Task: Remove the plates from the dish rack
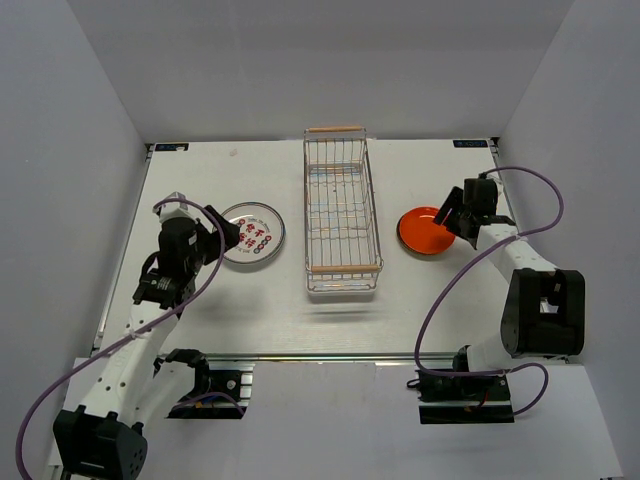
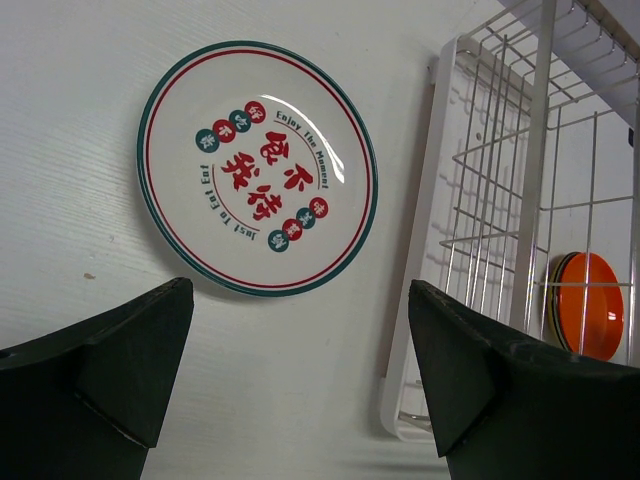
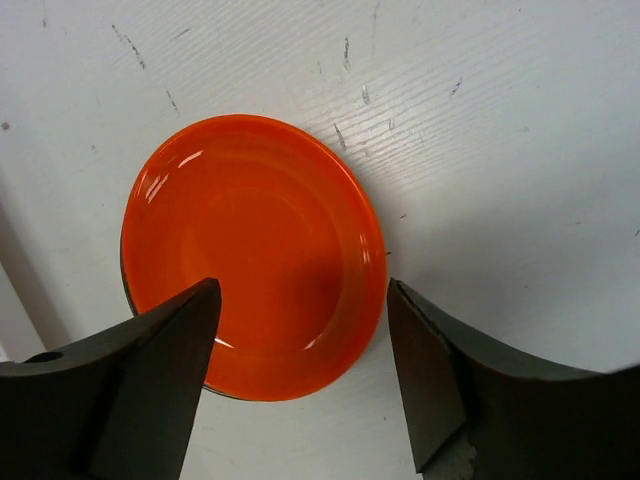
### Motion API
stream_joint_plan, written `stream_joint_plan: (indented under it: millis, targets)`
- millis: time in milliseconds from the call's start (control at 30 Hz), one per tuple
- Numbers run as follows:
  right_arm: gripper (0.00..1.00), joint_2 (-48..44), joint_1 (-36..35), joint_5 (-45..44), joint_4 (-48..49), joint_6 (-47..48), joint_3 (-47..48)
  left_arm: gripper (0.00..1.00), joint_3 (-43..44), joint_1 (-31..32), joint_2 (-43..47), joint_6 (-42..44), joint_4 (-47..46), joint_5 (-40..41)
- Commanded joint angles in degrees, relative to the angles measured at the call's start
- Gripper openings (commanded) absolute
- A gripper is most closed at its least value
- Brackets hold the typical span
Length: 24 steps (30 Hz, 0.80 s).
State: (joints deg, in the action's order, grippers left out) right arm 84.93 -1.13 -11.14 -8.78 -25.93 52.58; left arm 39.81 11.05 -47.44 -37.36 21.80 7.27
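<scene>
1. Standing wide apart, the jaws of the right gripper (image 3: 302,290) straddle the near edge of the orange-red plate (image 3: 255,250) without visibly touching it.
2. The left gripper (image 2: 300,300) is spread wider and empty, hovering just short of the white plate with red marks (image 2: 257,167).
3. Both plates lie flat on the table (image 1: 420,310), one on each side of the dish rack (image 1: 343,268), which appears to hold no plates. The step looks like the lead-up to a grasp.
4. The next move calls for closing the right jaws on the rim.
5. The orange-red plate is glossy and shallow. A darker edge beneath it may be another plate, but that cannot be told.
</scene>
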Motion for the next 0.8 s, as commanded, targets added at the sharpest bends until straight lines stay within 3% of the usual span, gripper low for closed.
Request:
stream_joint_plan:
  millis: [0,300,500,667,767]
  targets:
    - [0.75,0.1,0.2,0.3,0.3,-0.8,-0.5,0.98,0.4,0.2,-0.9,-0.2,-0.5,-0.1]
    - [0.89,-0.2,0.2,7.4,1.1,0.4,-0.5,0.98,1.0,0.2,0.0,-0.3,0.1,-0.6]
    - [0.89,-9.6,0.1,6.7,-1.6,0.1,-1.9,0.98,2.3,0.2,1.5,-1.0,1.8,0.1]
    - [0.89,-15.3,-0.3,7.7,-9.6,0.6,-0.4,0.98,4.3,0.2,1.9,-1.0,4.7,1.3]
    - [0.89,-23.8,-0.2,7.6,-10.5,1.1,-3.7,0.98,5.6,0.2,1.8,-3.1,6.7,0.6]
